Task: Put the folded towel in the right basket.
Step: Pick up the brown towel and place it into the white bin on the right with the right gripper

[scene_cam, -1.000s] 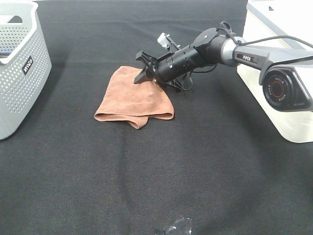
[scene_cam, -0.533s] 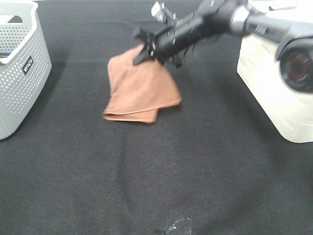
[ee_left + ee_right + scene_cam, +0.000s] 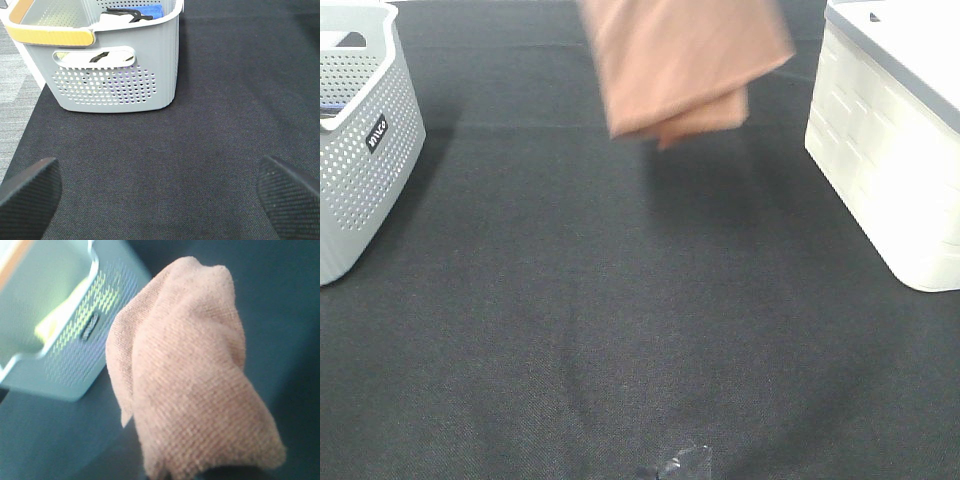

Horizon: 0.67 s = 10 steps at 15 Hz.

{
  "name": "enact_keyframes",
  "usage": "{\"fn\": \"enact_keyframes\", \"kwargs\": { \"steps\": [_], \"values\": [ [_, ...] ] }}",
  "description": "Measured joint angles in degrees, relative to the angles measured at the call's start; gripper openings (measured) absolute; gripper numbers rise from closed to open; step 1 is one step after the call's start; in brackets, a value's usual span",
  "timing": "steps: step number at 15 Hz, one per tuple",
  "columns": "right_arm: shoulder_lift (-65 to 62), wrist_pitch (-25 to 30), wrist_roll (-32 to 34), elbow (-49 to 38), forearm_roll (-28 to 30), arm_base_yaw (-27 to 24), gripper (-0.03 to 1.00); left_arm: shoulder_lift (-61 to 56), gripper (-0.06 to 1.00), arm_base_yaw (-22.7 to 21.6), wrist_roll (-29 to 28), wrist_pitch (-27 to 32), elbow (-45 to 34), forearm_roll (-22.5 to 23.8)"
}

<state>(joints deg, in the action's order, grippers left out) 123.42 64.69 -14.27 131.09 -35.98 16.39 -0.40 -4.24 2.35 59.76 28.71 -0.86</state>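
The folded brown towel (image 3: 680, 65) hangs high above the black table at the top centre of the exterior view, blurred by motion. It fills the right wrist view (image 3: 195, 385) and hides my right gripper's fingers; the towel hangs in the air from that gripper. The right arm itself is out of the exterior view. The right basket (image 3: 890, 160) is white and stands at the right edge, to the right of the towel. My left gripper (image 3: 157, 175) is open and empty above the cloth.
A grey perforated basket (image 3: 360, 140) stands at the left edge; it shows in the left wrist view (image 3: 115, 85) with a yellow handle and items inside. A small clear scrap (image 3: 680, 465) lies at the front edge of the black cloth (image 3: 620, 320).
My right gripper has lifted the towel off the table, up and to the right. The right arm has left the exterior view.
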Motion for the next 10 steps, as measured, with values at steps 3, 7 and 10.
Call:
{"fn": "enact_keyframes", "kwargs": {
  "steps": [3,7,10],
  "values": [
    [-8.1,1.9,0.2,0.0,0.9,-11.3,0.12,0.0,0.99,0.0,0.0,0.0,0.0,0.0],
    [-10.4,3.4,1.5,0.0,8.5,-26.5,0.12,0.0,0.99,0.0,0.0,0.0,0.0,0.0],
    [-7.3,4.8,3.4,0.0,15.9,-30.6,0.12,0.0,0.99,0.0,0.0,0.0,0.0,0.0]
  ]
}}
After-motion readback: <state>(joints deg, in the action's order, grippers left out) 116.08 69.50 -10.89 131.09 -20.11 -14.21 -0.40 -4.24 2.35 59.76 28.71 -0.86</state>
